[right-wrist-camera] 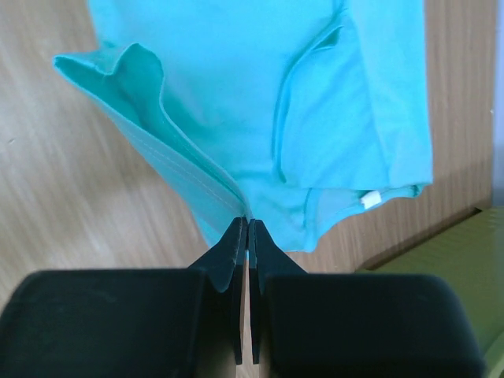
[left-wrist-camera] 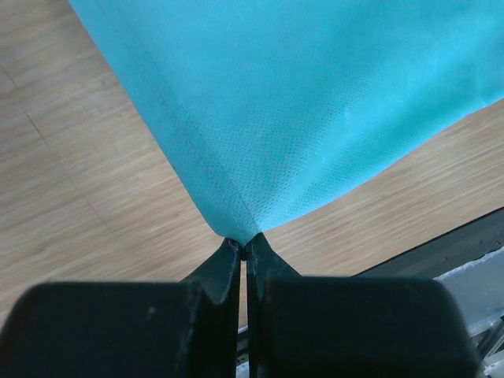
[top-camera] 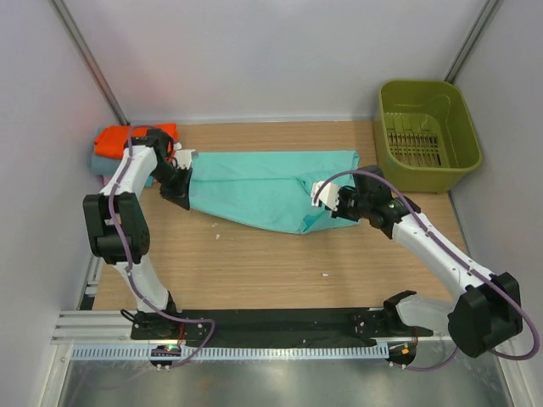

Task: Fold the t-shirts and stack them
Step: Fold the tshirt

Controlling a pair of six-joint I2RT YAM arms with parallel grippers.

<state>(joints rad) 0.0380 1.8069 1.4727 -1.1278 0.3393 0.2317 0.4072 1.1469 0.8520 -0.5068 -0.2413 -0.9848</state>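
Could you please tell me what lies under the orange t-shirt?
A folded grey-teal t-shirt shows beneath the orange t-shirt. The left arm covers their near edge, but a pink cloth shows lower.

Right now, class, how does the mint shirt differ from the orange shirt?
The mint shirt lies spread out across the middle of the table; the orange shirt sits folded in the far left corner. The left end effector and right end effector each pinch an end of the mint shirt; nothing grips the orange shirt. Both are plain-coloured cloth.
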